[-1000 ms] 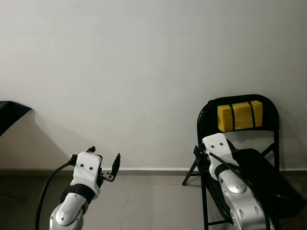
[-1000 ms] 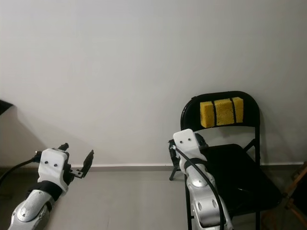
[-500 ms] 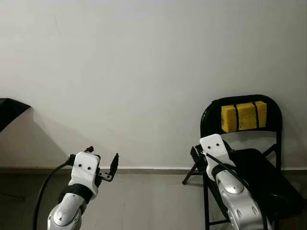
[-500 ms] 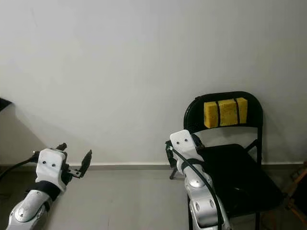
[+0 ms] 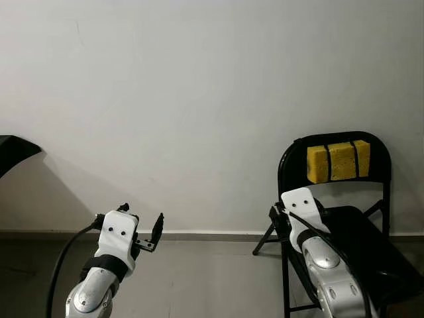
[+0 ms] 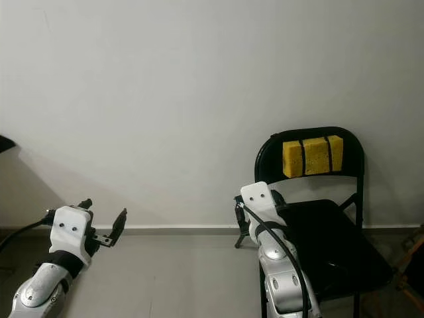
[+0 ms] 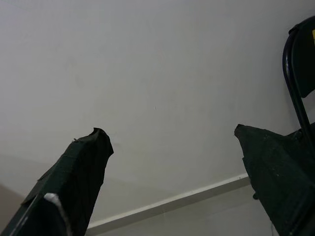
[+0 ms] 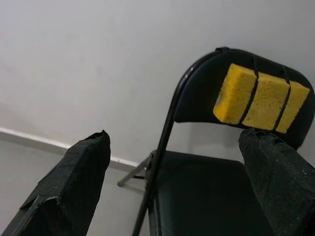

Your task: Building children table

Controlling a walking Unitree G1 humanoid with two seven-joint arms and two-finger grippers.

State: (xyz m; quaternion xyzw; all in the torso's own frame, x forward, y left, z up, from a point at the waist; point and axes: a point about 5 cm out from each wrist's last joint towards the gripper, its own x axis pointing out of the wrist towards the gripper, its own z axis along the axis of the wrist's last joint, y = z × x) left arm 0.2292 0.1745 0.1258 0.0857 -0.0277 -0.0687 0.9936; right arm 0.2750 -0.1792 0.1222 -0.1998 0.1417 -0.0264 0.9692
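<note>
Grippers are pointing toward a far white wall. On the left, the left gripper is hovering above the grey floor with its fingers spread wide and nothing between them. On the right, the right gripper is gaping wide and empty, facing a black folding chair with a yellow sponge strapped to its backrest. Table parts are nowhere to be made out.

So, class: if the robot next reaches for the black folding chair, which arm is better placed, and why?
Probably the right. The right gripper is open and faces the black folding chair with its yellow sponge; the left gripper, also open, faces bare white wall.
</note>
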